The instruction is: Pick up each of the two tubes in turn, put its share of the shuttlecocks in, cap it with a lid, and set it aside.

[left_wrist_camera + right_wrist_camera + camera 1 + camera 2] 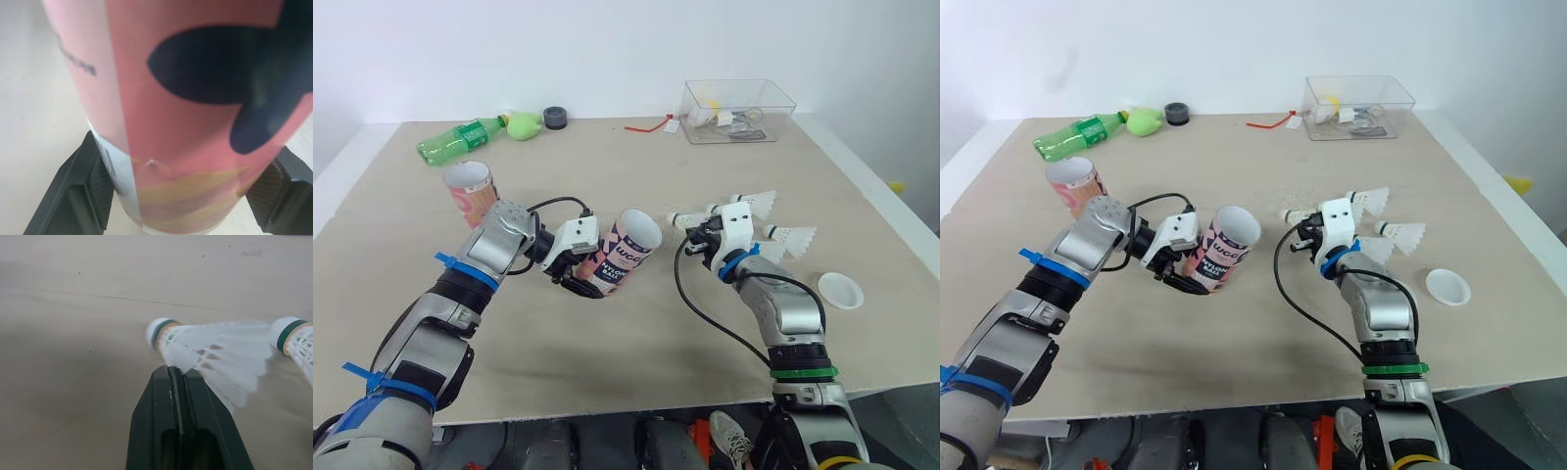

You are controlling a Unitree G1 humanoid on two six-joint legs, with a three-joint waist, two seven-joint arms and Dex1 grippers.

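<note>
**Now: one tube clasped, right gripper closed beside a shuttlecock**

A beige table [607,362] stands against a white wall [607,49].

From the head there are two tubes. The held tube [626,250] is tilted at the table's middle, and the left gripper [579,276] is clamped round its base. The second tube [470,191] stands upright at far left.

The right wrist view shows the right gripper [178,372] closed beside the feather skirt of a shuttlecock [205,350].

I count five shuttlecocks and one white lid [840,290] near the table's right edge.
</note>
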